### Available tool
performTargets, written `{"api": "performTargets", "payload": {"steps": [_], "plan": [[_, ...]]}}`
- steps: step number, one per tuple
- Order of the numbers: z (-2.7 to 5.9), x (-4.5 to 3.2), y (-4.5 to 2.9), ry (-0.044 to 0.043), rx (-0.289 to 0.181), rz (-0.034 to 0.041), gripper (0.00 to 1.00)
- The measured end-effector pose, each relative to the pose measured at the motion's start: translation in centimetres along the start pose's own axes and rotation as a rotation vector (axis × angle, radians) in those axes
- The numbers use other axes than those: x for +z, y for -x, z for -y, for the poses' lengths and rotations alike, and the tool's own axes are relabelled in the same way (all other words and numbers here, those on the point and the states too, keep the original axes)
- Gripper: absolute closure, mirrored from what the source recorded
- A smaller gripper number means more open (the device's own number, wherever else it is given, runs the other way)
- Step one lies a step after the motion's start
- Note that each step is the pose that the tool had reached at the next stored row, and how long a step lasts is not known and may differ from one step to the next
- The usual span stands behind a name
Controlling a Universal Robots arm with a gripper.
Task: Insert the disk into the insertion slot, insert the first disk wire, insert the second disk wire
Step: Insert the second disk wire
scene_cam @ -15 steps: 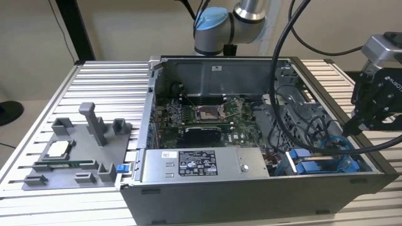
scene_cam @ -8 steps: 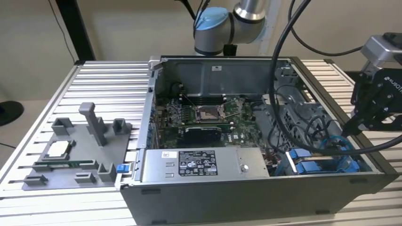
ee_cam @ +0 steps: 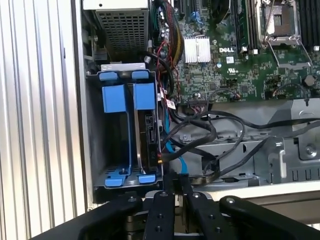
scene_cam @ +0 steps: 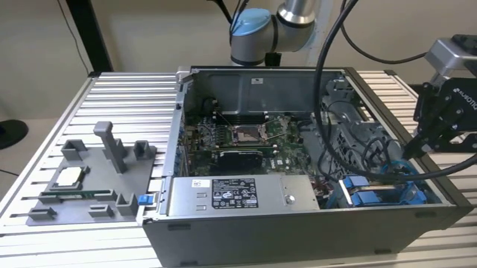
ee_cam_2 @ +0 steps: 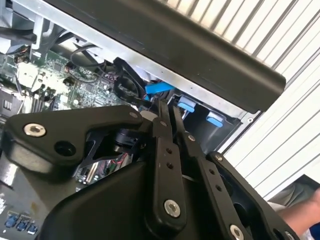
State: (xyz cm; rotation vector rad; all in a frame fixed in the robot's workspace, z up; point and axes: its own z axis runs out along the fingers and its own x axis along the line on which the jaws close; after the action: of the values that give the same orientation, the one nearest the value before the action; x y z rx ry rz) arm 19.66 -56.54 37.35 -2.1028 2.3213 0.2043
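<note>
Grey metal insertion slot (ee_cam: 92, 130) with blue rails sits in a corner of the open computer case (scene_cam: 298, 234), at the exterior view's right, on the ribbed bench (scene_cam: 127, 100). Disk (ee_cam: 149, 131) stands edge-on in one bay of the slot, between the blue rails; the bay beside it looks hollow. My fingers (ee_cam_2: 163, 114) hang above the case rim just beside the slot, drawn together, only a thin slit between them, nothing seen in the slit. Blue wire (ee_cam_2: 159, 88) lies near the tips; touching or apart, cannot tell. Black cables (ee_cam: 220, 135) sprawl inside the case next to the slot
</note>
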Motion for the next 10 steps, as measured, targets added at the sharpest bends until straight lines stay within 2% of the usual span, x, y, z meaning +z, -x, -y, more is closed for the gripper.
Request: {"api": "performTargets", "payload": {"steps": [2, 4, 10], "plan": [[-0.4, -0.69, 0.03, 0.0001, 0.0, 0.0016, 1.0], [-0.92, -1.01, 0.01, 0.0002, 0.0, 0.0026, 1.0], [-3.32, -1.09, -0.21, 0.0004, 0.0, 0.0049, 1.0]]}}
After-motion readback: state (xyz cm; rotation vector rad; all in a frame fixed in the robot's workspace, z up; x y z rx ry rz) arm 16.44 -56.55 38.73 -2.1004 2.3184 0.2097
